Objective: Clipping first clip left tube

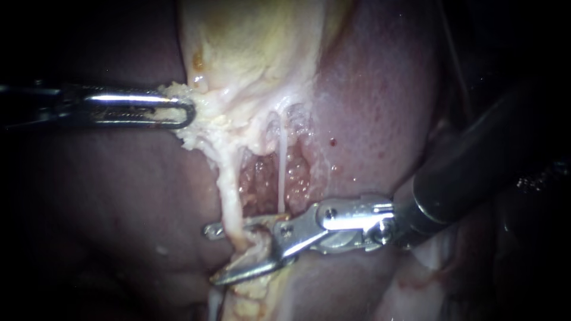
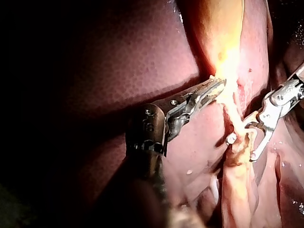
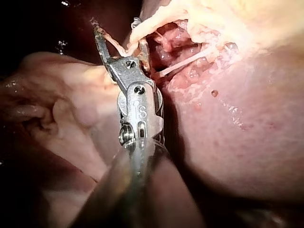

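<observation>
The left tube [image 1: 229, 190] is a thick pale strand running down from the gallbladder [image 1: 250, 53]. My right instrument [image 1: 213, 254] comes in from the right and its jaws stand open, one on each side of this tube near its lower end, with a gap showing. The same straddle shows in the left wrist view [image 2: 243, 147] and the right wrist view [image 3: 116, 28], where the tube [image 3: 147, 26] passes between the jaws. My left instrument [image 1: 189, 112] is shut on the ragged pale edge of the gallbladder, holding it to the left [image 2: 219, 85].
The thin white right tube [image 1: 281, 172] runs beside the left one over a raw, granular window of tissue [image 1: 262, 178]. Dark red liver [image 1: 380, 107] surrounds the field. My right instrument's dark shaft [image 1: 476, 166] crosses the right side.
</observation>
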Motion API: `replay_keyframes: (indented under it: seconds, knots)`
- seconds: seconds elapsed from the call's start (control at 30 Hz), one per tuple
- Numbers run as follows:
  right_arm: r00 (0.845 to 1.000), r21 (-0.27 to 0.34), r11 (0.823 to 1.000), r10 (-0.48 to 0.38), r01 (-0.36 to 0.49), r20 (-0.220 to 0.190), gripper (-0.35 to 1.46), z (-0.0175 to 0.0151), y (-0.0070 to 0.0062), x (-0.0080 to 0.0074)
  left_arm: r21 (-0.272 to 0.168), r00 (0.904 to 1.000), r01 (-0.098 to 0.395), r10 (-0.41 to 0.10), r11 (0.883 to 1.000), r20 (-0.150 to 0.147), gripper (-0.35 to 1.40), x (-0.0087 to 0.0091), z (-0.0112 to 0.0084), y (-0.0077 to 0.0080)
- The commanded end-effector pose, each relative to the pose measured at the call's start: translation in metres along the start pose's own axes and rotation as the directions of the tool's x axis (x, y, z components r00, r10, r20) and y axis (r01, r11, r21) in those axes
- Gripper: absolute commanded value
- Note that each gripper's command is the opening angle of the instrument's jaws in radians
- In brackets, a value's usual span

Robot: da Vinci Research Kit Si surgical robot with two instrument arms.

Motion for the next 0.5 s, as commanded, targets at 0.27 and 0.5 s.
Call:
replay_keyframes:
  seconds: [0.27,0.5]
  knots:
    - [1.000,0.010,1.000,0.013,-0.013,0.000,0.40,0.0004,-0.0012,0.0010,-0.001,1.0000,0.000,0.000,1.000,0.001,-0.35,0.0000,-0.0001,-0.0002]
    - [0.998,0.010,0.997,0.070,-0.070,-0.002,0.12,0.0000,-0.0009,0.0016,-0.001,1.0000,0.000,0.000,1.000,0.001,-0.35,0.0000,-0.0001,-0.0002]
